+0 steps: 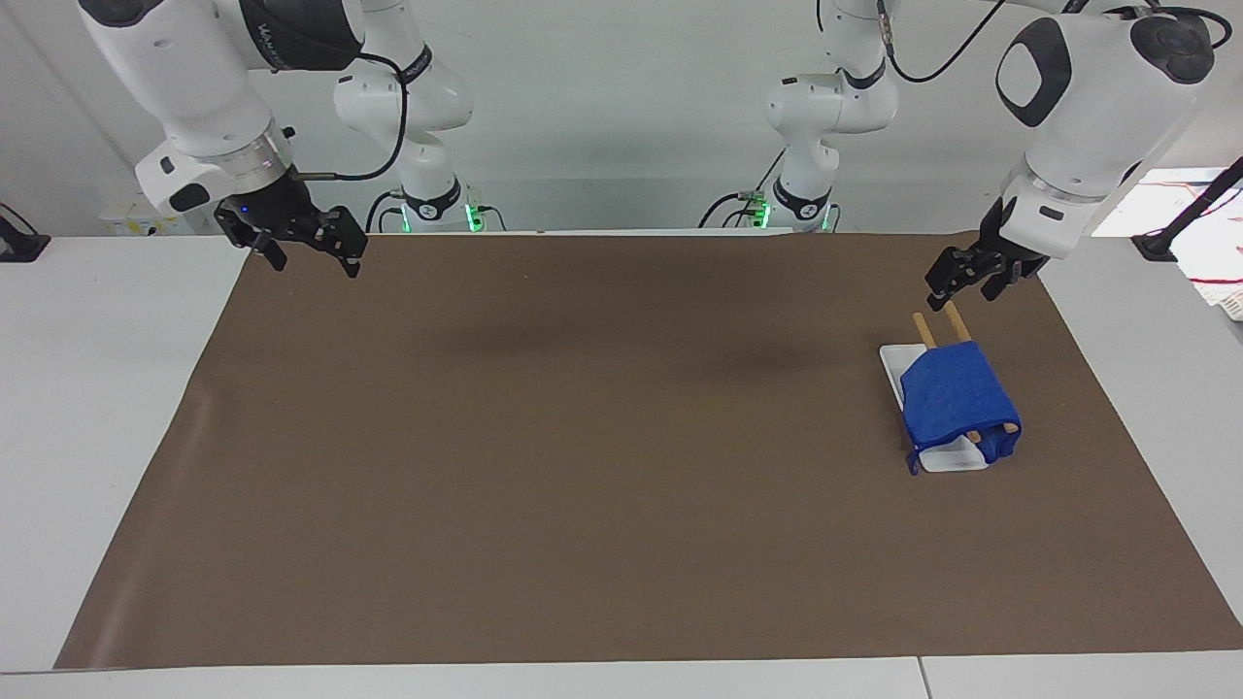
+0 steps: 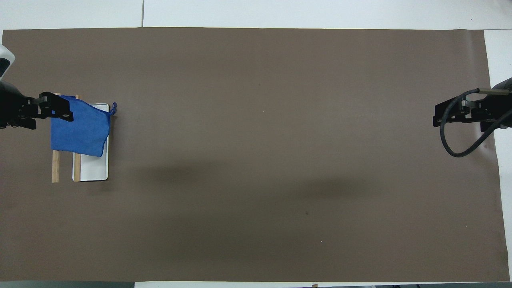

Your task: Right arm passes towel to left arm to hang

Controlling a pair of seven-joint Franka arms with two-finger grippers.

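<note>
A blue towel [image 1: 952, 398] hangs over a small rack of two wooden bars [image 1: 940, 325] on a white base [image 1: 893, 364], toward the left arm's end of the table. In the overhead view the towel [image 2: 80, 130] covers the part of the bars [image 2: 55, 168] farther from the robots. My left gripper [image 1: 959, 294] is open and empty, in the air over the towel, clear of it; it shows in the overhead view [image 2: 50, 120] too. My right gripper [image 1: 318, 264] is open and empty, waiting over the brown mat at its own end [image 2: 435, 116].
A brown mat [image 1: 583, 437] covers most of the white table [image 1: 97, 437]. Papers [image 1: 1214, 262] lie at the table's edge past the left arm's end. The arm bases stand at the robots' edge of the table.
</note>
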